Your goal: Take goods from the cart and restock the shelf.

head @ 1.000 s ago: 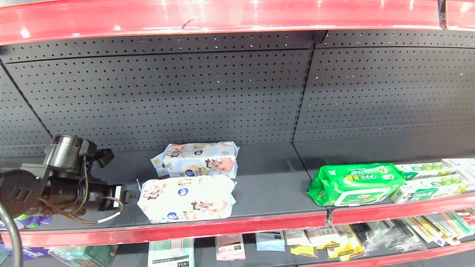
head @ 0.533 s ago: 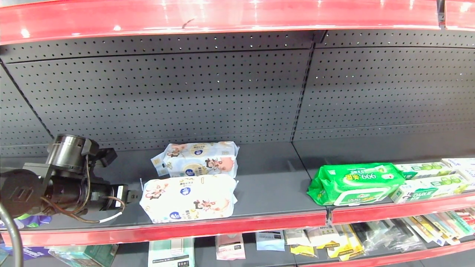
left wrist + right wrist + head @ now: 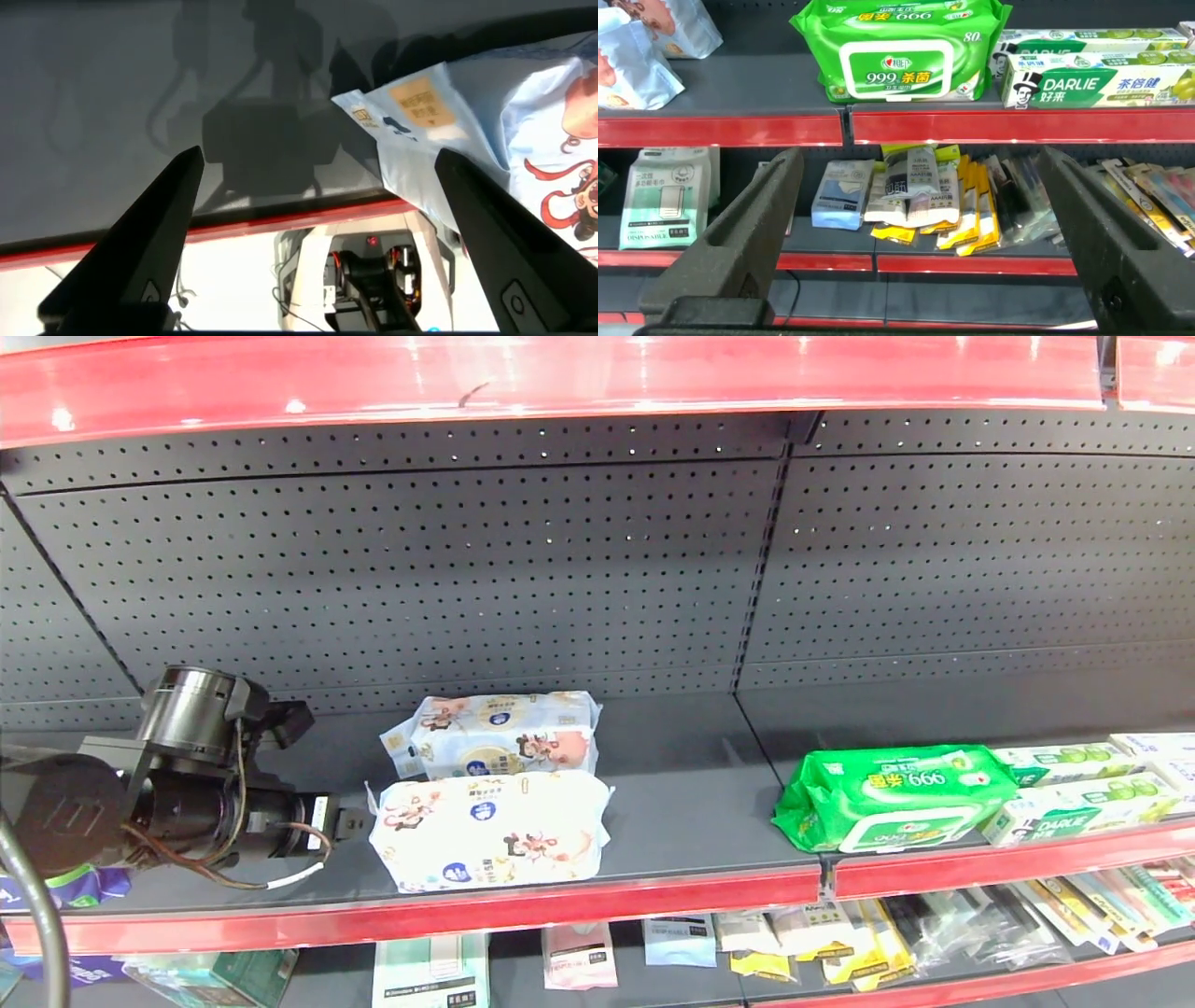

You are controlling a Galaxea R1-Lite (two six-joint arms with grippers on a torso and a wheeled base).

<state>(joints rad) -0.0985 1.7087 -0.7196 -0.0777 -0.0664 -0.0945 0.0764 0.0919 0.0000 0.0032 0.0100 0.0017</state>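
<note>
We log the front tissue pack [image 3: 490,831] lying flat on the shelf [image 3: 695,821], near its red front lip. The left claw [image 3: 318,154] sits at this pack's left end, fingers spread and gripping nothing. We cannot tell whether it touches the pack. A second tissue pack [image 3: 504,735] lies just behind the front pack, and a green wipes pack [image 3: 896,793] lies well to its right. The right claw [image 3: 920,154] is also released, with nothing between its fingers.

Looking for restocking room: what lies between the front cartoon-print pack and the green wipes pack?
Bare grey shelf, crossed only by the seam between two boards, as the head view shows.
</note>
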